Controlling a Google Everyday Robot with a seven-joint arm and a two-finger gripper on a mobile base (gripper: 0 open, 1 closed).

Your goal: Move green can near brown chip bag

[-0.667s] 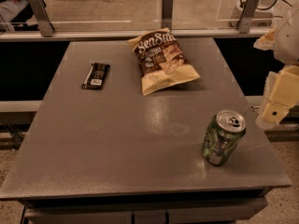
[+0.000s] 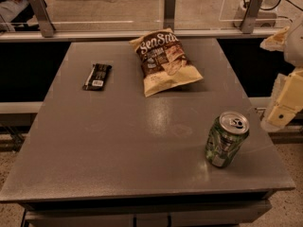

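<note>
Standing at table (image 2: 118, 141) front right: green can (image 2: 226, 139), well apart from brown chip bag (image 2: 164, 60) at rear centre. The gripper (image 2: 285, 103) hangs off right edge, near can; it is open

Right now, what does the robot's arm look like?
At the right edge, beside the table, the tool looks like pale cream-yellow blocky pieces. Above it the arm is rounded and whitish. I see no cables or markings on them.
</note>
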